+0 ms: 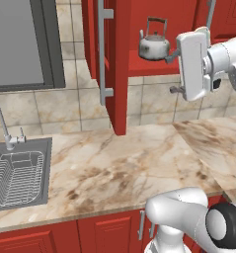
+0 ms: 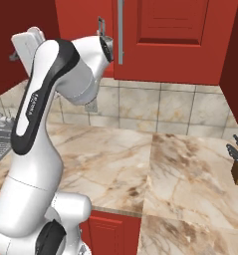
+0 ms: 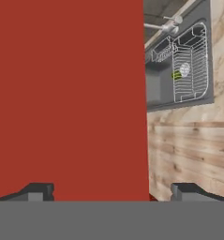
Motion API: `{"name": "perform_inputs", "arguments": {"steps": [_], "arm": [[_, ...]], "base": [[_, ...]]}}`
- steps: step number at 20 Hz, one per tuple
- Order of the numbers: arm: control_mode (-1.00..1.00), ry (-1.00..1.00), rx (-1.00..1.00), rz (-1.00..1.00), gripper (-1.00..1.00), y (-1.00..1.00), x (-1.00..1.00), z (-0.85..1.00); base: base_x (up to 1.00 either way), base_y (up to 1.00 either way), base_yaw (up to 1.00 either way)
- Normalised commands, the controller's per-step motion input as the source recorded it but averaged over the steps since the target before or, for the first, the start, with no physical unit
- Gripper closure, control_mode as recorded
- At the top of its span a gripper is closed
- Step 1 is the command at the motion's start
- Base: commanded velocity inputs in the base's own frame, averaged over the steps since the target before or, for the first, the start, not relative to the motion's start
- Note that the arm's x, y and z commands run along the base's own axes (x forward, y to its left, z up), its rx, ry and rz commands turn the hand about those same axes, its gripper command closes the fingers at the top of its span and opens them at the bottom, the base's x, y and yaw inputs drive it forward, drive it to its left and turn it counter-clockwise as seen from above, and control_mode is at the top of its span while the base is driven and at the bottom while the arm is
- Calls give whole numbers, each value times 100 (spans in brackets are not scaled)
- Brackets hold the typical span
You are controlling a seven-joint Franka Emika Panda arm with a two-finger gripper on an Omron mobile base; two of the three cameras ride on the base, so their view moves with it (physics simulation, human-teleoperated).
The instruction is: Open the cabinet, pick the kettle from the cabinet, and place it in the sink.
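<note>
white arm low in front, hand (image 3: 111,191) spread apart beside kettle (image 1: 153,45) on open cabinet (image 1: 120,69) shelf

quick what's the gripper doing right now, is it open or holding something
Gripper: open, jaws wide apart, holding nothing; the kettle sits on the cabinet shelf.

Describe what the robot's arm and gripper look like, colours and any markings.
The arm is glossy white with rounded links, dark grey-black joints and FRANKA lettering along one dark band. The hand is a white boxy block; the gripper has two small dark grey fingertips.
</note>
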Motion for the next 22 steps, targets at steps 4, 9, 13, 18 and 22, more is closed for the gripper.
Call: {"name": "perform_inputs", "arguments": {"steps": [4,9,13,18,22], "arm": [[-100,-11,-9,0,-100,-51,-7,5],[-100,-17,-18,-7,-100,-48,-2,7],[-100,-17,-18,-8,-100,-42,0,6],[-100,-22,-21,0,-100,-38,0,6],[-100,-31,-23,0,-100,-35,0,1]], "base": [[0,0,0],[0,0,0],[0,0,0],[0,0,0],[0,0,0]]}}
